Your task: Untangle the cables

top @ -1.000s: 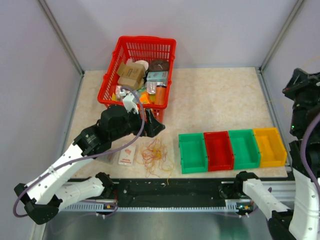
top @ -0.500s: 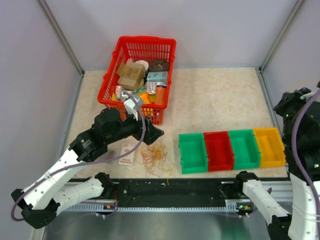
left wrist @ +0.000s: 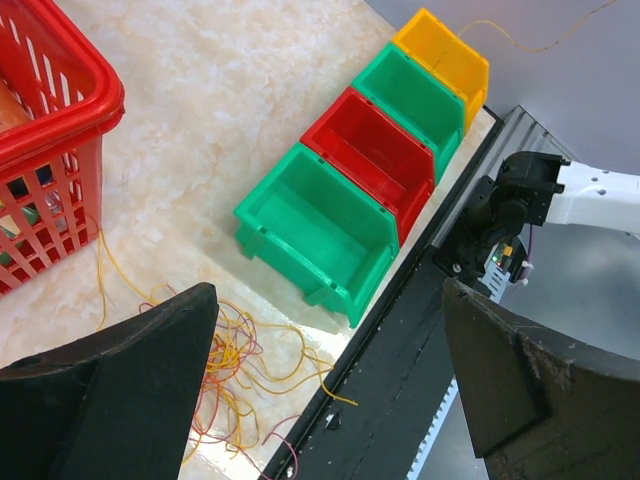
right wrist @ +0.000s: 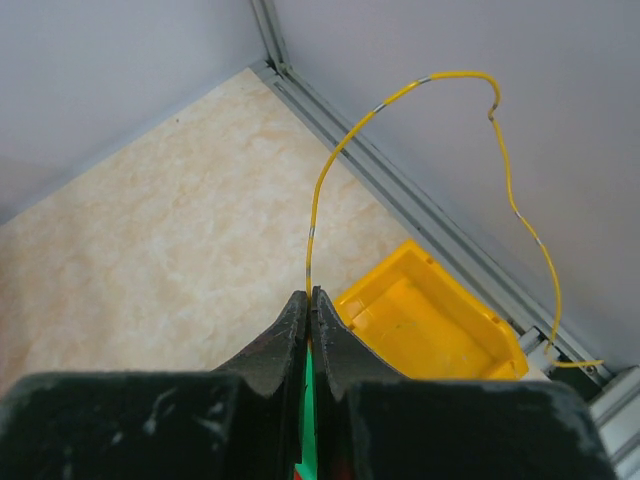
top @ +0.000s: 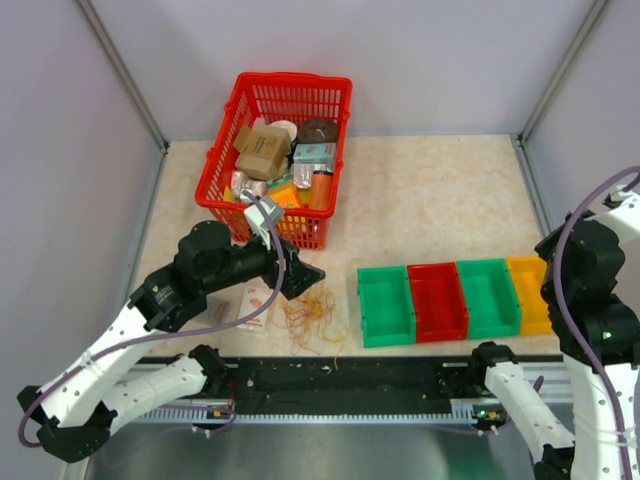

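Top external view: compared with a second ago, the right arm (top: 590, 290) has sunk from the upper right corner to the middle of the right edge, where it now covers the right end of the small yellow plastic bin (top: 525, 290). The left arm (top: 190, 285) has drawn back toward the lower left. The left gripper (top: 300, 273) has barely moved and is still just above the cables (top: 312, 313), a loose tangle of hair-thin yellow, orange and red wire loops. The tangle lies where it did, at lower centre on the beige marbled bench (top: 430, 200). It sits between a flat white packet (top: 255, 298) and the first green plastic bin (top: 385, 305). The left arm now hides more of that packet.

In the left wrist view the left jaws are spread wide with nothing between them, and the tangle shows at lower left. One strand runs up toward the foot of the red plastic mesh basket (top: 225, 160), which is packed with boxes and packets. The left arm crosses the basket's lower front wall in the top view. A red bin (top: 437, 300) and a second green bin (top: 487, 297) stand touching in the row.

In the right wrist view the right gripper (right wrist: 312, 300) has its jaws pressed together, pinching a single yellow wire (right wrist: 335, 160). The wire arcs to the upper right, then drops to the lower right beside the yellow bin.
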Robot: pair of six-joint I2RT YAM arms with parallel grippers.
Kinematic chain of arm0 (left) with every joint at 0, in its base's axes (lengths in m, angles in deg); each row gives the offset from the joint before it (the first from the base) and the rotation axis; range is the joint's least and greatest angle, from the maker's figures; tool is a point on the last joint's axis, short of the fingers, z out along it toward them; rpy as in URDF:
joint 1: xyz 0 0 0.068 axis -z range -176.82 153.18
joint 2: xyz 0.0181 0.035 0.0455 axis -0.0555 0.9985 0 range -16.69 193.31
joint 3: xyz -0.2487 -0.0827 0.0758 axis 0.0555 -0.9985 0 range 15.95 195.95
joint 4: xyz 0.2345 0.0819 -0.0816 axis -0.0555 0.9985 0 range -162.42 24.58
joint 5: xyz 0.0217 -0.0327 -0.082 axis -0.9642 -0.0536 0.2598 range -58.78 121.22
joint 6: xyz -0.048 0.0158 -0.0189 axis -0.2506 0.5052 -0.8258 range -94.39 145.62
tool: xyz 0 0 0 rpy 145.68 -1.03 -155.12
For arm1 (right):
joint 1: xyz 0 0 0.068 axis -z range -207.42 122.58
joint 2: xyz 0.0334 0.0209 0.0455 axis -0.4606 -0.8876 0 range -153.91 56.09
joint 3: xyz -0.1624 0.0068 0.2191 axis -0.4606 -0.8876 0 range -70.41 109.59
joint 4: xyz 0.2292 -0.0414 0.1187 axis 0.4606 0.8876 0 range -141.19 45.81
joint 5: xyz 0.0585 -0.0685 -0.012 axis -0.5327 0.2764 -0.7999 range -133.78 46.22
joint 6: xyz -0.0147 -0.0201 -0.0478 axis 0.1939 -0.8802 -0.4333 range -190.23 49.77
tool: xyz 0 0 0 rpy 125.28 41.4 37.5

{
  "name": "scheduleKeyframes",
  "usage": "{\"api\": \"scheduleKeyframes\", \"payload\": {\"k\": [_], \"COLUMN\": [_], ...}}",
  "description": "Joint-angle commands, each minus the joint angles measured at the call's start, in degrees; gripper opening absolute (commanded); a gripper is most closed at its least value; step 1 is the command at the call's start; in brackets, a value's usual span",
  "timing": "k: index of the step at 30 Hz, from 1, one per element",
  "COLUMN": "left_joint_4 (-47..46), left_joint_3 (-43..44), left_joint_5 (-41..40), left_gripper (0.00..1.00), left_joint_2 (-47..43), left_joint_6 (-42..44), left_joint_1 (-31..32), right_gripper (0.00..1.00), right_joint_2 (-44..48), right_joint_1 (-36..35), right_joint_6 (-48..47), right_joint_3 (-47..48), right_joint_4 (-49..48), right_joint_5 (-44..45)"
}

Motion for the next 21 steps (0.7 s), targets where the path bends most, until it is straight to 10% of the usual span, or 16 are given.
{"api": "scheduleKeyframes", "payload": {"k": [1, 11, 21], "left_joint_4": [-0.5, -0.5, 0.6], "left_joint_3": [-0.2, -0.5, 0.4], "left_joint_5": [1.9, 2.4, 0.9], "left_gripper": [0.97, 0.97, 0.97], "left_joint_2": [-0.5, -1.2, -1.8], "left_joint_6": [0.5, -1.3, -1.1], "left_joint_1": [0.4, 0.4, 0.4], "right_gripper": [0.00, 0.00, 0.00], "right_joint_2": [1.8, -1.6, 0.1], "right_joint_1": [0.5, 0.5, 0.5], "right_joint_6": [2.1, -1.8, 0.0], "right_joint_3": [-3.3, 5.2, -7.3], "right_joint_4": [1.3, 0.9, -2.9], "right_joint_5": [2.4, 4.8, 6.2]}}
